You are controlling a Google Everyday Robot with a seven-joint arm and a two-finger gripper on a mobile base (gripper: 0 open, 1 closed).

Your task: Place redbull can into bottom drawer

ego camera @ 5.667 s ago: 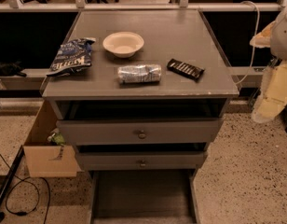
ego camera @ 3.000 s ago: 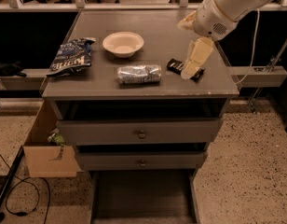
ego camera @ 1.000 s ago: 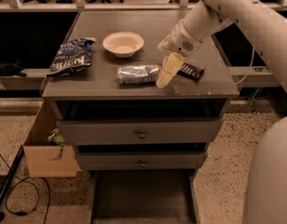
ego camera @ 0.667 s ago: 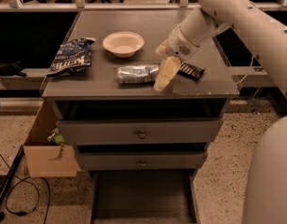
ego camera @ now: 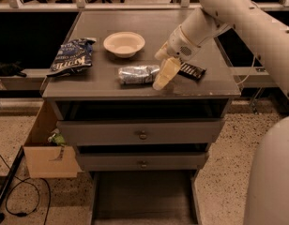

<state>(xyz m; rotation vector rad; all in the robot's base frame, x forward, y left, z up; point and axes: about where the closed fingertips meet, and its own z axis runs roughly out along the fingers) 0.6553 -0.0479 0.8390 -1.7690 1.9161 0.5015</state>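
On the cabinet top, centre frame, you had one redbull can lying on its side. Your single gripper hung at the can's right end, closing; whether it touched the can, you could not tell. Around lay one white bowl behind, one chip bag left, and one candy bar right, partly behind the gripper. Below two knob-fronted drawers, the bottom drawer stood pulled out.
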